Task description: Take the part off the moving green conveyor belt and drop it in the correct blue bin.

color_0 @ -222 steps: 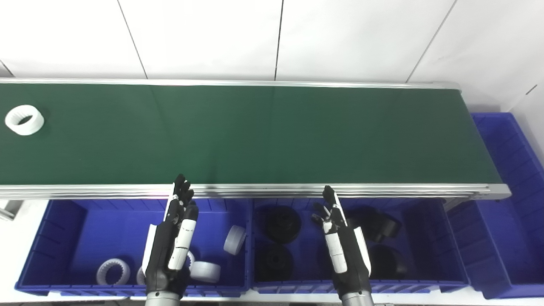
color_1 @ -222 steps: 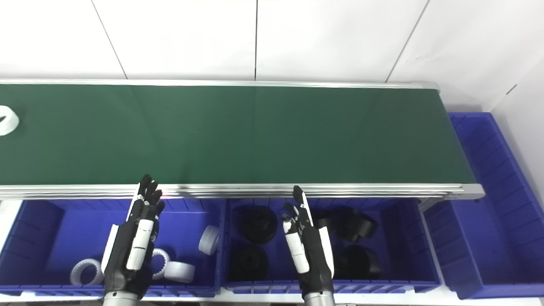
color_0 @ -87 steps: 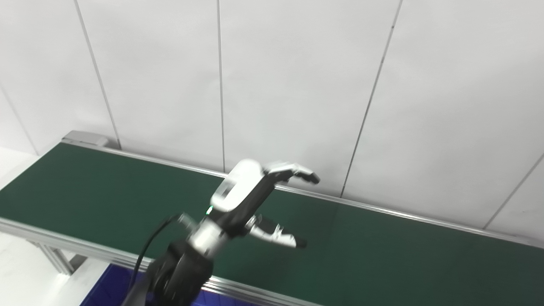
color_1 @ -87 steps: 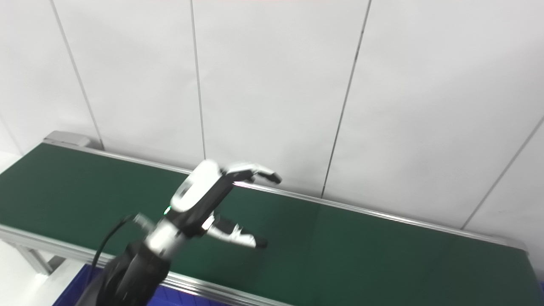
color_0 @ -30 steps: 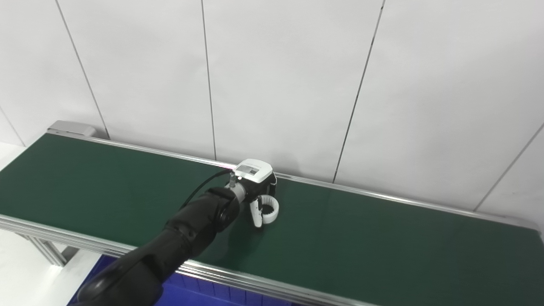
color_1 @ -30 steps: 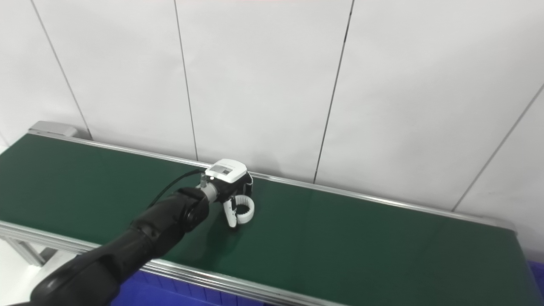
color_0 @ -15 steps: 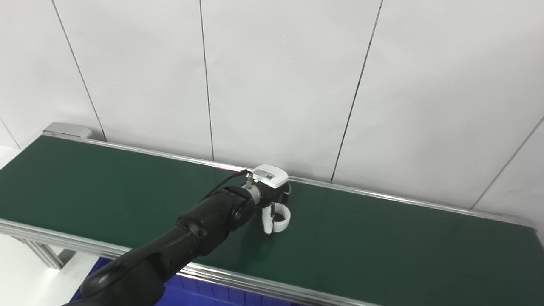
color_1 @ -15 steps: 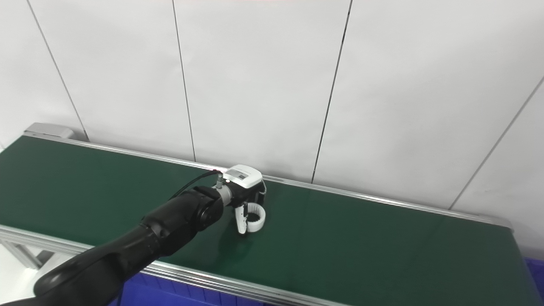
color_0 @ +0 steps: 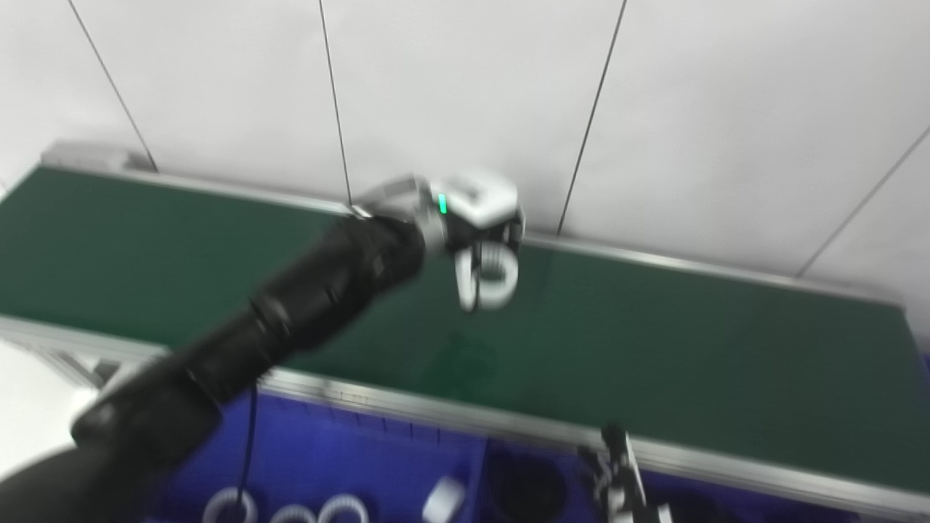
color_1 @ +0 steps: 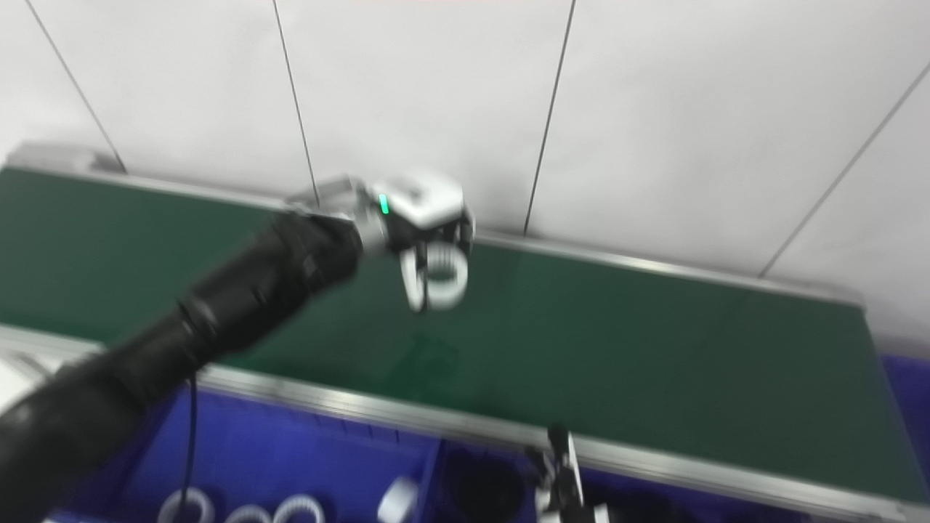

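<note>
The left hand (color_0: pixel 479 218) is closed around a white ring part (color_0: pixel 498 280), fingers curled down over it with the ring hanging beneath the palm. A small green light glows on the back of the hand. The ring sits clear of the green conveyor belt (color_0: pixel 690 349), held up in the air above the belt's middle stretch, and a faint dark shadow lies on the belt below it. The black sleeved arm runs back from the hand, over the belt's near rail, down to the lower left corner. Everything is a bit blurred.

On the near side of the belt, below its silver rail, is the left blue bin (color_0: pixel 349 457), and in it lie several white rings (color_0: pixel 341 508) along the bottom edge, plus one more white part (color_0: pixel 443 497) by the divider. Next to that, still on the near side of the belt, the right blue bin (color_1: pixel 654 501) holds dark round parts (color_0: pixel 523 494), hard to make out.

The right hand (color_0: pixel 617 479) pokes up from the bottom edge just short of the belt's near rail, over the bin with the dark parts. Its fingers show, stretched out straight, so I can tell it is open.

Beyond the belt's far rail stands a white panelled wall (color_0: pixel 465 87).
</note>
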Controlling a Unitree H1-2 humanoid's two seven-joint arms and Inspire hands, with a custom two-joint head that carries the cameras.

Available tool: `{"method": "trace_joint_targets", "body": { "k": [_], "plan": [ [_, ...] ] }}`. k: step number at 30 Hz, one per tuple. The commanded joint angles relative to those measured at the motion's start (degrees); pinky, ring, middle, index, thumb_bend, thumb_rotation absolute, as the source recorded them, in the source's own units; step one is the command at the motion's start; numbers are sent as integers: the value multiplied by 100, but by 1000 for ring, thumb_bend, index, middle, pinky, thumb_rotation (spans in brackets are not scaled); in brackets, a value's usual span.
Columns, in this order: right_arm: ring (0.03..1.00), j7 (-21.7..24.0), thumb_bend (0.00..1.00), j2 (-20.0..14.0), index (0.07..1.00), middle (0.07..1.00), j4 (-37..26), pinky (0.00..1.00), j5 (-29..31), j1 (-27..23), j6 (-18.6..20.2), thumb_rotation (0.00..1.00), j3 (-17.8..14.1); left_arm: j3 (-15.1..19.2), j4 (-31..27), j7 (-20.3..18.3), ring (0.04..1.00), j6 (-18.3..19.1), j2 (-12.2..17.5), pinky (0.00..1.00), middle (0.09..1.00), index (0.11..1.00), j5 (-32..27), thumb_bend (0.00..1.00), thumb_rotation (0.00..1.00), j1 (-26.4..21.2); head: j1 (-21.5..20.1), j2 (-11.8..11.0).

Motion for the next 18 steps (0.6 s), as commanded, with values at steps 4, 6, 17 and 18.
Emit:
{"method": "trace_joint_targets", "body": {
  "k": [4, 6, 17, 18],
  "plan": [
    [886, 101, 787, -143, 1000, 987, -349, 801, 123, -110, 199, 915, -106, 451, -1013, -52, 307, 137, 182, 306, 472, 486, 58, 527, 0, 551, 252, 197],
    [885, 138, 788, -229, 1000, 988, -405, 792, 171, -167, 262, 915, -143, 565, -1375, -164, 321, 217, 195, 335, 473, 486, 122, 527, 0, 837, 361, 286],
    [867, 263, 795, -553, 989, 962, -708, 756, 507, -328, 661, 882, -499, 876, -2707, -471, 328, 339, -15, 348, 474, 486, 938, 527, 0, 2787, 1177, 450],
    [864, 282, 788, -581, 988, 961, -701, 754, 561, -346, 658, 879, -531, 907, -2732, -455, 337, 332, -43, 369, 474, 486, 1007, 527, 0, 2927, 1295, 448]
  ]
}}
